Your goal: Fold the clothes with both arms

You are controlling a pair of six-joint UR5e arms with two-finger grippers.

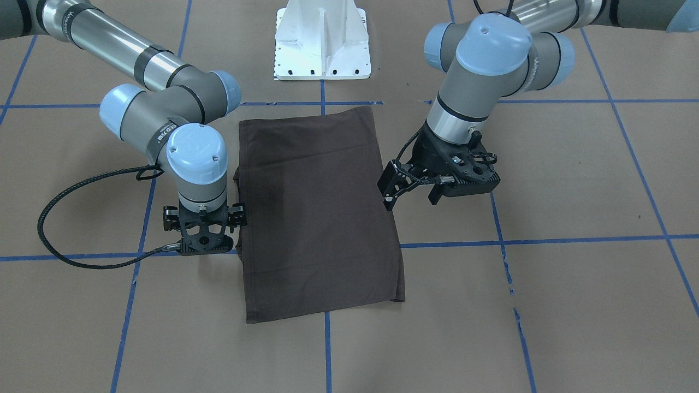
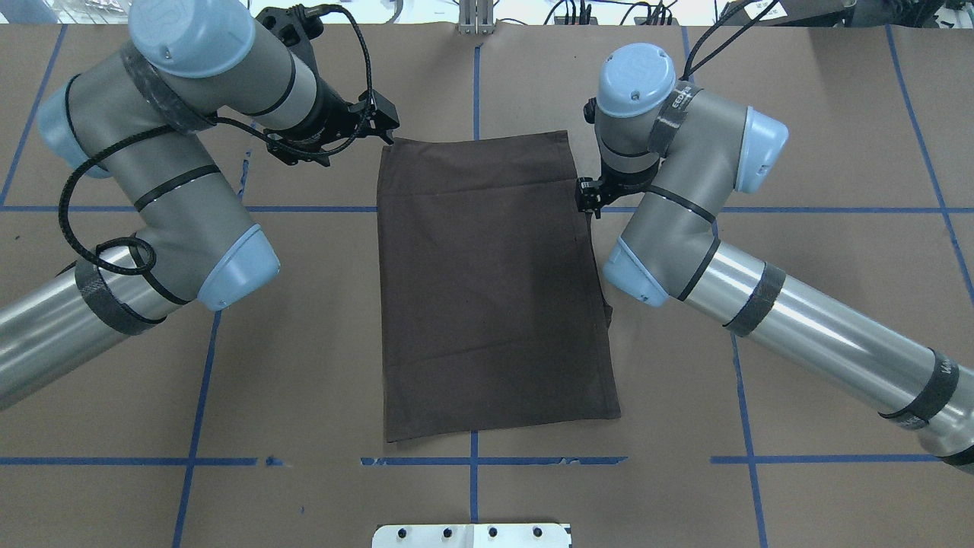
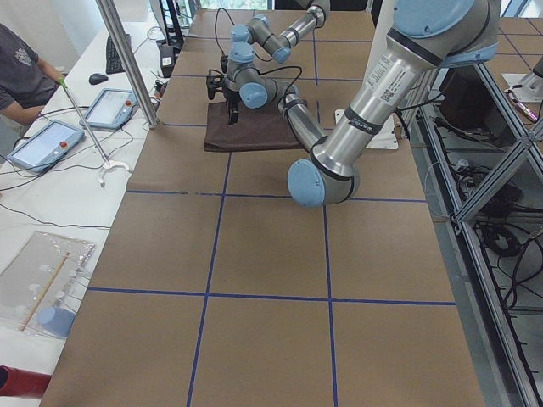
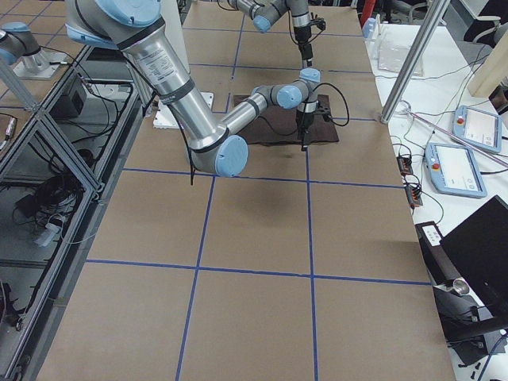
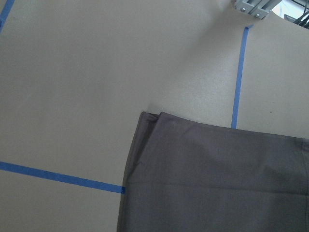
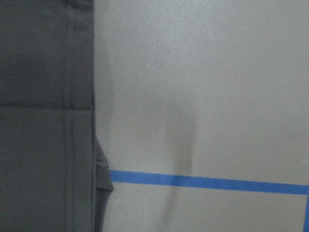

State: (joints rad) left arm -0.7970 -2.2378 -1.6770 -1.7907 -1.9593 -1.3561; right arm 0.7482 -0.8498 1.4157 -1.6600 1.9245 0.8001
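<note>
The clothes, one dark brown T-shirt (image 1: 317, 218) (image 2: 487, 289), lie folded into a flat rectangle in the middle of the table. The collar and sleeves are tucked out of sight. My left gripper (image 1: 410, 201) (image 2: 389, 128) hovers open and empty just off the shirt's far left corner, which fills the lower part of the left wrist view (image 5: 217, 179). My right gripper (image 1: 203, 243) (image 2: 590, 199) points straight down beside the shirt's right edge. Its fingers are open and empty. The right wrist view holds only that hemmed shirt edge (image 6: 43, 121) and bare table.
Brown paper with blue tape lines (image 2: 472, 460) covers the table. The white pedestal base (image 1: 322, 43) stands at the robot's side. Beyond the far edge are a metal pole (image 3: 127, 59), tablets (image 3: 42, 144) and a seated person (image 3: 21, 72).
</note>
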